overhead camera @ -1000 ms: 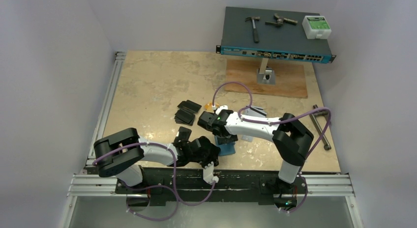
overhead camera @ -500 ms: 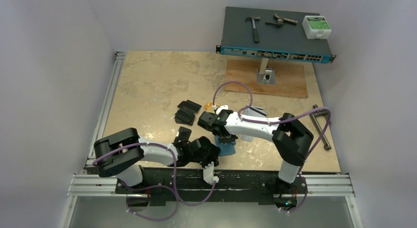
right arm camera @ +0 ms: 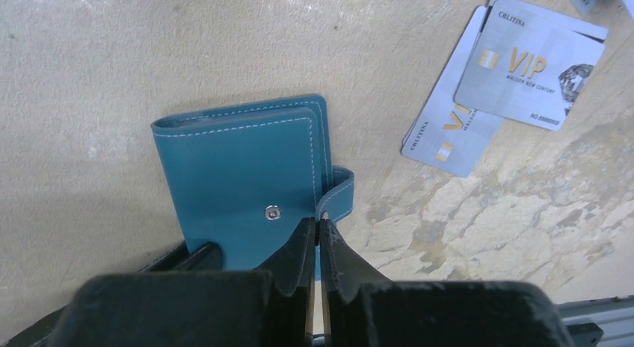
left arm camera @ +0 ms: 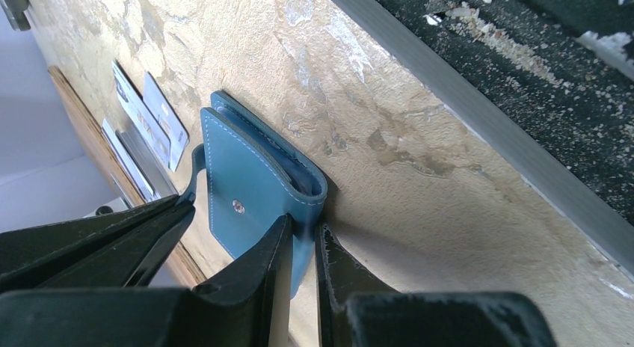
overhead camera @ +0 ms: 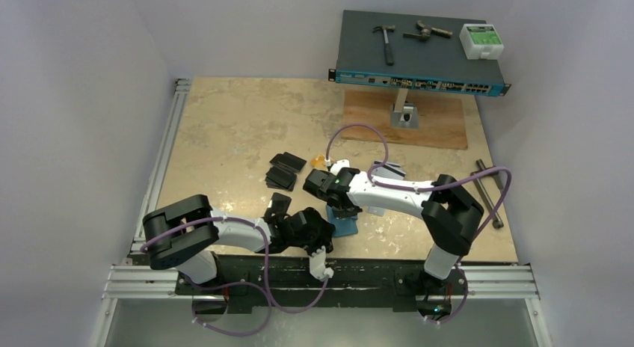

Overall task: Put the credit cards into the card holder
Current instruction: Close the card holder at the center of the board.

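The right gripper (right arm camera: 318, 226) has its jaws pressed together, with no gap to see. The tips rest at the edge of the holder (right arm camera: 239, 175), just where the cover meets the loose snap tab (right arm camera: 340, 191). Whether a bit of leather is pinched between them, I cannot tell. The left gripper (left arm camera: 303, 265) is clamped on the holder's folded corner, with one finger on the cover and the other on the outside of the fold. The two grippers are very near to each other.

The holder lies flat and folded, its snap unfastened, close to the near edge of the worktop (overhead camera: 224, 130), about at the middle of it. Several silver cards (right arm camera: 516, 63) lie apart from it, further from the near edge, some overlapping. Black cards (overhead camera: 284, 171) lie in small stacks nearer the middle of the worktop, well apart from the holder. No card shows inside the holder.

The next move is probably to lift the cover open, and several things could fail here. If the right jaws have closed on nothing, or only on the tab's rim, a pull may slip off and the cover stays shut. The left grip takes only a corner, so the holder could turn or be dragged along. It is also close to the near edge, so a drag that way could push it off the worktop. Working so close, the two grippers could knock each other.
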